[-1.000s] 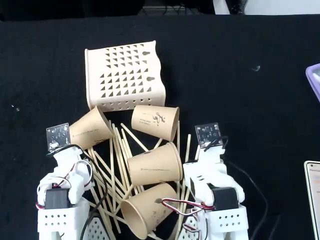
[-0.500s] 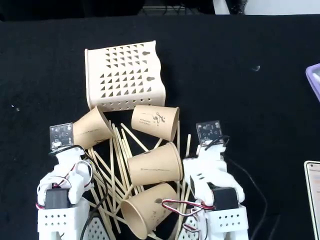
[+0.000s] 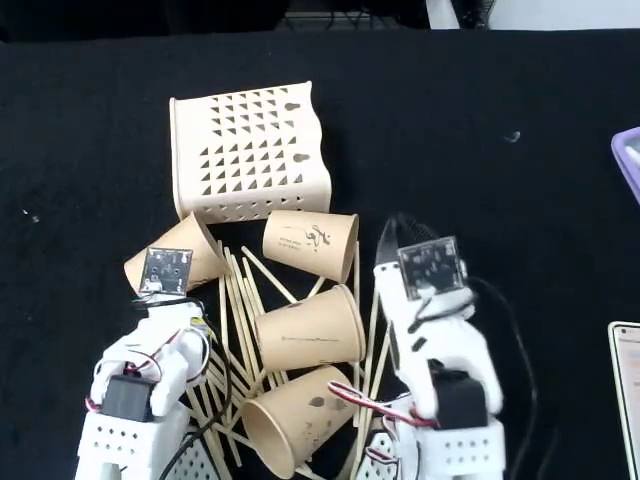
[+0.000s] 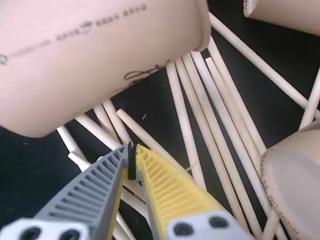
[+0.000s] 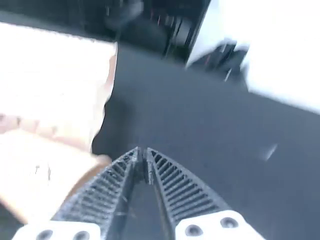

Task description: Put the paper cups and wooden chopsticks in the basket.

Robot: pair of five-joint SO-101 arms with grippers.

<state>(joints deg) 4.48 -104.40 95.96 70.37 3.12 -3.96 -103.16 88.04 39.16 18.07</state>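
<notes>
The perforated beige basket (image 3: 250,150) lies on its side at the back of the table, and shows blurred as basket (image 5: 55,85). Near it lie several paper cups: one (image 3: 310,243) by the basket, one (image 3: 308,328) in the middle, one (image 3: 295,415) at the front, and one (image 3: 190,250) partly under the left arm (image 3: 150,360). Wooden chopsticks (image 3: 235,310) are scattered under and between them. My left gripper (image 4: 131,150) is shut and empty, just above chopsticks (image 4: 200,115) beside a cup (image 4: 95,55). My right gripper (image 5: 142,152) is shut and empty, above the table beside a cup (image 5: 40,175).
A purple container (image 3: 628,155) sits at the right edge of the black cloth, with a white flat object (image 3: 625,380) nearer the front. The right arm (image 3: 435,340) stands right of the cup pile. Bare cloth lies to the right and far left.
Both arms have moved away from their bases. The left wrist shifted right, over the cup and chopsticks. The right wrist rose and pushed out toward the far side.
</notes>
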